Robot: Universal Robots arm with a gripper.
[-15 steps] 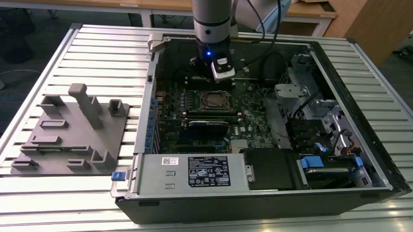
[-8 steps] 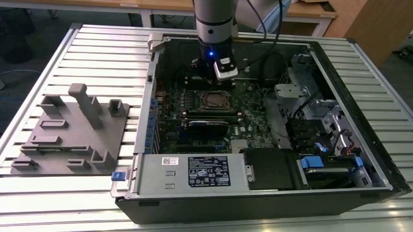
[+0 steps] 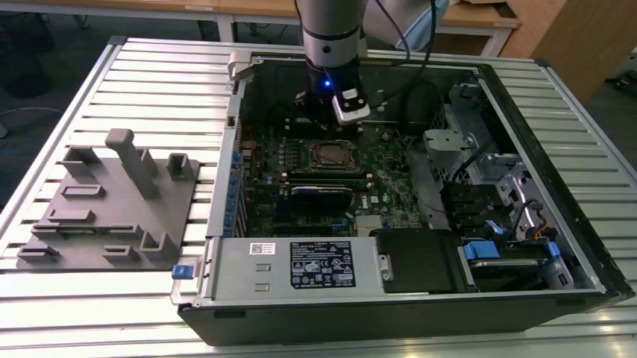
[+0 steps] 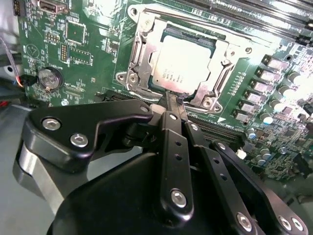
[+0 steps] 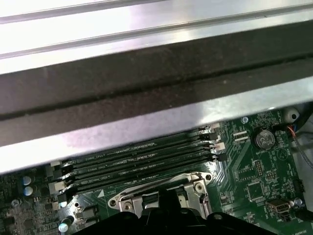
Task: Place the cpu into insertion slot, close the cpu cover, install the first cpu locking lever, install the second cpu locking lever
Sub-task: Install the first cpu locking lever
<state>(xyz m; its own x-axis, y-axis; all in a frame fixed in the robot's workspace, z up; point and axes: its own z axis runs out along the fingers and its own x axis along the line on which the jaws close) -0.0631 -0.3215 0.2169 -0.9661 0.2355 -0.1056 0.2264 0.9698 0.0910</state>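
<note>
One grey fixture block (image 3: 104,212) rests on the slatted surface (image 3: 149,89) at the exterior view's left, beside the open computer case (image 3: 557,186). Centre: cpu (image 4: 183,61) seated in the insertion slot (image 4: 215,45), cpu cover (image 4: 142,54) closed around it. Pincer (image 4: 174,100) clenched, empty, tips just beside the cover's edge.

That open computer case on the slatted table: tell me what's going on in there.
A single robot arm's black gripper, fingers together, reaches into the open black computer case, its tips at the edge of the socket. The silvery-grey square cpu already sits in the insertion slot, with the thin silvery metal cpu cover framing it on the green motherboard.
</note>
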